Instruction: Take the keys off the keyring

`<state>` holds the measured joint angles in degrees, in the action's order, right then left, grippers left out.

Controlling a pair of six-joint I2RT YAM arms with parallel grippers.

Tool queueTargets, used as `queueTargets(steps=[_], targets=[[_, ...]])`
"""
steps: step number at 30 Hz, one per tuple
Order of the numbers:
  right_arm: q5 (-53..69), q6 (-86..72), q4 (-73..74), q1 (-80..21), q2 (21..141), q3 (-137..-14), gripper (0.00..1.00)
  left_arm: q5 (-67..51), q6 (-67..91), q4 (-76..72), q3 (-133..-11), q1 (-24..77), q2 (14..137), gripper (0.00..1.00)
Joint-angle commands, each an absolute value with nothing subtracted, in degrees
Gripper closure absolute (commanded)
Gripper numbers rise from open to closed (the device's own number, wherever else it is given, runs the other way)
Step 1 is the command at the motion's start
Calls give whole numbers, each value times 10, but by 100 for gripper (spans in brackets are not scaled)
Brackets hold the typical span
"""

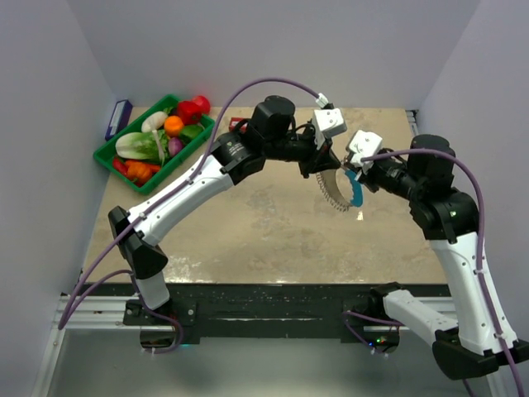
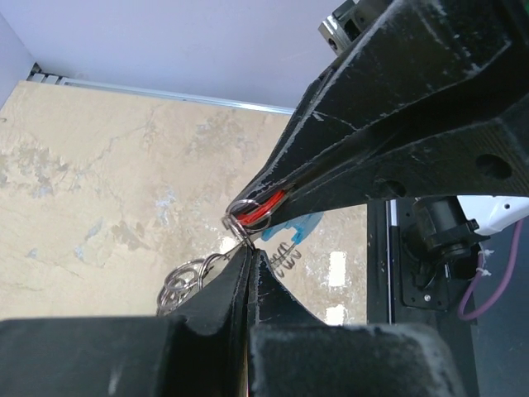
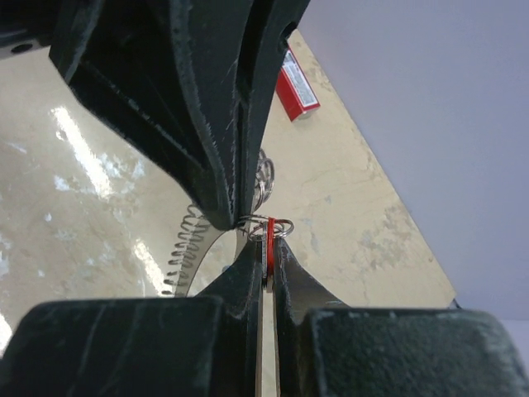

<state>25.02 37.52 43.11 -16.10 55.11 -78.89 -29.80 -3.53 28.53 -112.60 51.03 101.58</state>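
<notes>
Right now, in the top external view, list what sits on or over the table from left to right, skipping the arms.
dark blue box → green tray of vegetables → red box → keyring, hanging above the table

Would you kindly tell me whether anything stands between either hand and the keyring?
Nothing visible does. The right hand is shut on the red-marked key, and the left hand is shut on the keyring right beside it, both above the table.
</notes>
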Motion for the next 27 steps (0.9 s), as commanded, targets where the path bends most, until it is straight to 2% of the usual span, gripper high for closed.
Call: queueTargets(steps=[1, 11, 21, 27], targets=[[279, 429, 470, -163, 540, -838, 100, -286, -19, 256, -1123, 505, 1005, 100], [272, 487, 497, -163, 539, -816, 100, -287, -11, 252, -1123, 502, 1004, 100], [157, 485, 455, -163, 546, -816, 100, -309, -12, 255, -1124, 502, 1003, 100], [157, 488, 463, -164, 556, -850, 100, -317, -10, 250, -1121, 504, 1009, 100]])
